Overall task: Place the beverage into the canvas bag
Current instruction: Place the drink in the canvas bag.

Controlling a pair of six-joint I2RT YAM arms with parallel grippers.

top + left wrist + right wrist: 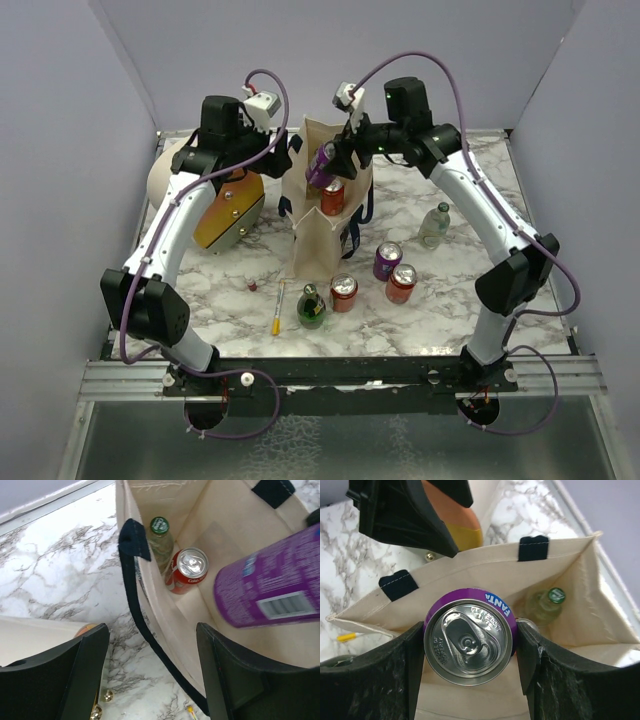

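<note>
Bearing FANTA lettering, purple can (467,647)

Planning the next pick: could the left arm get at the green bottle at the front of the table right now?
Probably yes. The left gripper is open and empty over the canvas bag's rim, and the green bottle stands uncovered in front of the bag, with only a red can close beside it.

1. bag (470,570) – matt cream cloth, navy woven straps.
2. can (468,642) – glossy purple metal, bright silver lid.
3. table (60,565) – smooth, marble-pattern top.
</note>
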